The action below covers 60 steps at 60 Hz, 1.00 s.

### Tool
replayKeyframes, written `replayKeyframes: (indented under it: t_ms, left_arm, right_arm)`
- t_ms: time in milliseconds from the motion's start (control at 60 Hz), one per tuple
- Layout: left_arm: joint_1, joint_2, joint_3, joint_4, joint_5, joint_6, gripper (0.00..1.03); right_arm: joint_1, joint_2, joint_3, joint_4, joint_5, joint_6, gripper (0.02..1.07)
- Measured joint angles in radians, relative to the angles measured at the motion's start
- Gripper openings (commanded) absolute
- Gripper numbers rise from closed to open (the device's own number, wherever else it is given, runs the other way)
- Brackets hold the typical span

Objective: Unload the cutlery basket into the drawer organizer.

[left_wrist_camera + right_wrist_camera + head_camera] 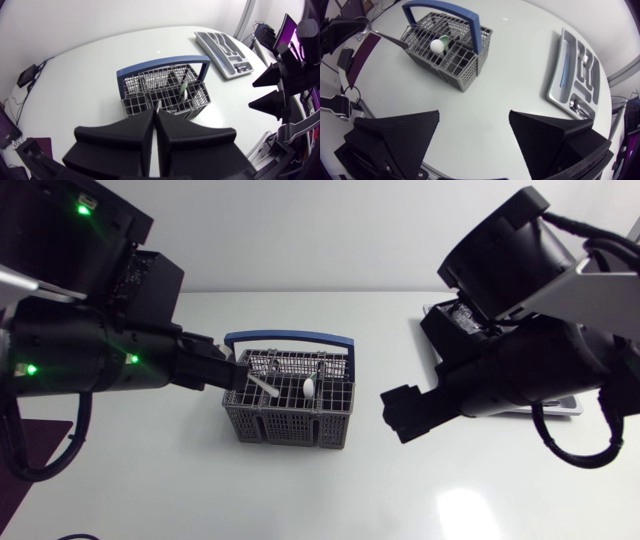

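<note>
Spreading white and faintly glossy under both arms, the tabletop point(200, 490) has a rounded edge and shows a soft glare patch point(470, 502) near the right arm. At its middle stands the grey wire cutlery basket point(290, 415), its blue handle point(288, 337) upright. The left end effector point(155, 112) sits at the basket's rim on the left arm's side, clenched on a slim metal utensil point(262, 387) that slants above the basket. A white-tipped utensil point(309, 388) stands in a compartment just beside it. The right end effector point(474, 114) hangs released above bare surface, between the basket and the grey drawer organizer point(565, 75), which lies well apart from the basket and holds some cutlery point(576, 105).
</note>
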<state>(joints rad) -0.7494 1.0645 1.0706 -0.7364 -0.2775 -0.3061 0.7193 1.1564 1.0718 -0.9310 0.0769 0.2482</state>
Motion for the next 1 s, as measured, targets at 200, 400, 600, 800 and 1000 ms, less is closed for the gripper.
replayKeyframes:
  t_ms: [200, 400, 600, 800, 1000]
  left_arm:
    - [0.021, -0.001, -0.008, 0.009, 0.131, -0.035, 0.04]
    - [0.033, 0.011, -0.041, 0.023, 0.208, -0.039, 0.04]
    - [0.037, 0.039, -0.045, 0.035, 0.286, -0.039, 0.04]
    - [0.048, 0.071, -0.045, 0.059, 0.357, -0.043, 0.04]
    - [0.058, 0.113, -0.045, 0.062, 0.442, -0.074, 0.04]
  right_arm:
    - [0.006, -0.016, -0.063, 0.135, -0.202, -0.119, 1.02]
    - [-0.029, -0.076, -0.151, 0.287, -0.430, -0.299, 1.02]
    - [-0.016, -0.083, -0.172, 0.375, -0.428, -0.364, 1.02]
    - [0.033, -0.039, -0.173, 0.443, -0.402, -0.443, 1.02]
    - [0.072, 0.034, -0.172, 0.463, -0.381, -0.496, 0.97]
